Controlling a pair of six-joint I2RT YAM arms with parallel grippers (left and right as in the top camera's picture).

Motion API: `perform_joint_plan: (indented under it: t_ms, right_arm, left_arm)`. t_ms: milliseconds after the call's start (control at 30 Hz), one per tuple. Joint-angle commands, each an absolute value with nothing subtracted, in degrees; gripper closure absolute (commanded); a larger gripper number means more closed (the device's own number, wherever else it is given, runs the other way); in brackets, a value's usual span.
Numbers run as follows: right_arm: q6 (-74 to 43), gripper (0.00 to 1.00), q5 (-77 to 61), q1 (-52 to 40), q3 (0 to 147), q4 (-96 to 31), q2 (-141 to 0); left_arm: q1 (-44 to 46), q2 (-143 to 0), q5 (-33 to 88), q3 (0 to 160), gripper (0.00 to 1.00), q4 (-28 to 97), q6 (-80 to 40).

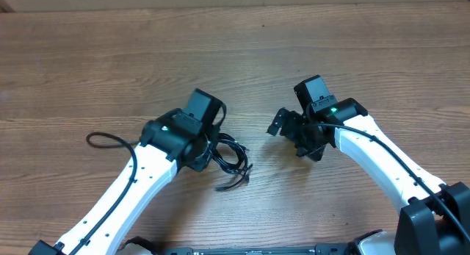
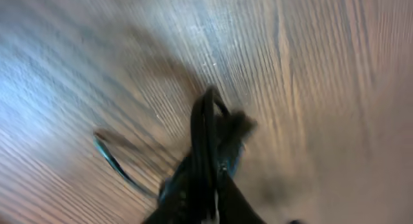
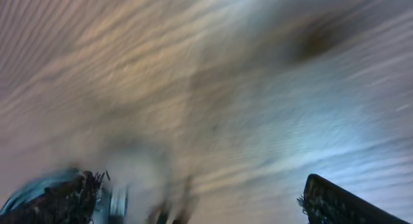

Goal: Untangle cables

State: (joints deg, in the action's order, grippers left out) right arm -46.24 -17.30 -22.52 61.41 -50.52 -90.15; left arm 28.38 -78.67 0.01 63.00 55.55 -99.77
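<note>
Overhead view: wooden worktop [image 1: 110,56], two white arms entering from the lower edge, the left arm [image 1: 139,181] from lower left and the right arm [image 1: 374,156] from lower right.

The cables [image 1: 229,158] are seen as one small black tangle, just below and left of frame centre. It hangs above the worktop from the left fingers [image 1: 205,155]. Several loops are bunched together, and loose ends are trailed down toward the lower middle of the frame.

The left fingers are mostly covered by the wrist housing from above. In the left wrist view, heavily blurred, a dark bundle of cables [image 2: 205,143] is seen rising from bottom centre to mid-frame, with a thin strand curved off to the lower left. Whether the left fingers are pinched on the bundle or slack around it cannot be told.

The right fingers [image 1: 281,123] are held right of frame centre, apart from the tangle, pointed toward the left of the frame. In the right wrist view, also blurred, one finger [image 3: 335,201] is found at the lower right corner and the other at the lower left. They are spread wide, with wood grain and a few blurred shapes between them.

A black wire loop [image 1: 106,140] is noted at mid-left, beside the left arm and well apart from the tangle; it appears to be joined to that arm
</note>
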Motion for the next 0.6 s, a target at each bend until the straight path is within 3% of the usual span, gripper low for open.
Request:
perform_joint_plan:
  t_ms: [0,133,267,333,433,467,500,567]
  right_arm:
    - [-42.3,0.02,-34.6,-22.8,62.8,-50.0,-88.8]
    - [-40.0,0.05,-51.0,-22.8,62.8,-49.3,-88.8]
    - [-48.4,0.05,-54.5,-23.5,62.8,-50.9,-88.8]
    - [-53.4,0.05,-52.6,-24.6,62.8,-51.5,-88.8]
    - [-59.2,0.05,-45.3,-26.8,62.7,-51.5,-88.8]
    - [-61.5,0.04,-42.5,-27.9,62.7,-51.5,-88.8]
    - [-63.2,0.04,-40.2,-28.9,62.7,-51.5,-88.8]
    - [-66.5,0.04,-35.5,-30.9,62.7,-51.4,-88.8]
  left_arm:
    - [26.9,-78.7,2.6,62.9,0.80,55.7,-115.3]
    - [25.6,-78.7,2.3,62.9,0.85,54.9,-119.5]
    - [24.4,-78.7,1.5,62.9,0.92,53.5,-119.4]
    - [24.3,-78.7,-0.8,62.9,0.83,53.9,-118.4]
    - [24.3,-78.7,-6.5,62.9,0.47,55.0,-108.6]
    - [24.3,-78.7,-8.7,62.9,0.41,55.7,-103.9]
    - [24.3,-78.7,-10.5,62.9,0.38,56.4,-99.6]
    - [24.3,-78.7,-14.1,62.9,0.41,58.1,-89.5]
